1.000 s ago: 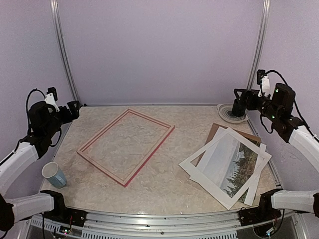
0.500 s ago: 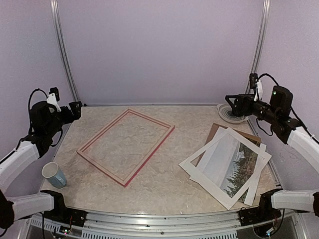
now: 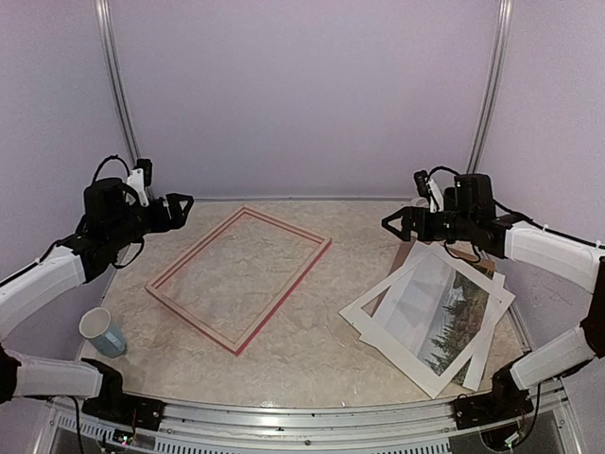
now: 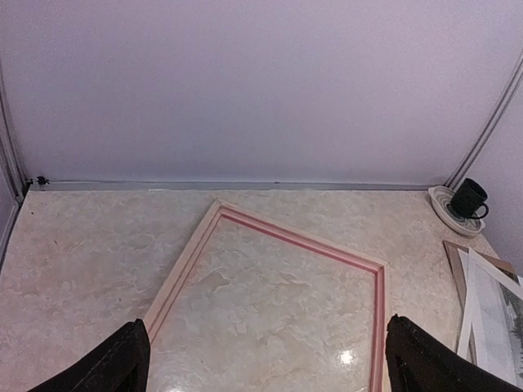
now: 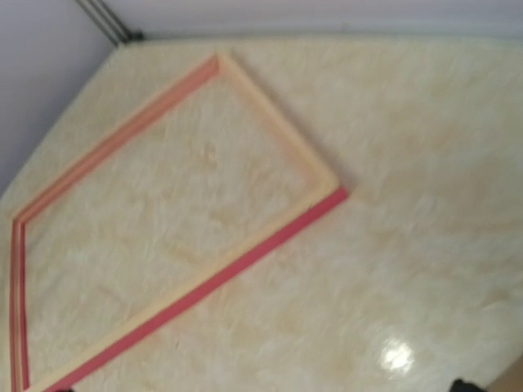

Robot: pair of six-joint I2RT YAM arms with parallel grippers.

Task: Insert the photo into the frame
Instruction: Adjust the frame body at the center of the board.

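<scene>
Table (image 3: 359, 274): marbled, lilac walls.
Frame (image 3: 284, 296): flat centre-left, long axis lower-left to upper-right, right of left gripper (image 3: 180, 206).
Photo (image 3: 444, 317): lower right, below right gripper (image 3: 392, 225).
Jaws: both wide, empty.

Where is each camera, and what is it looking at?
Top camera: high behind the robot, looking down at the frame and the photo; left claw and right claw show, both open.
Left wrist camera: by the left claw, looking across the frame toward the back wall; its dark fingers show.
Right wrist camera: by the right claw, looking down at the frame, blurry; hardly any claw shows.
Shared: all three see the frame.
</scene>
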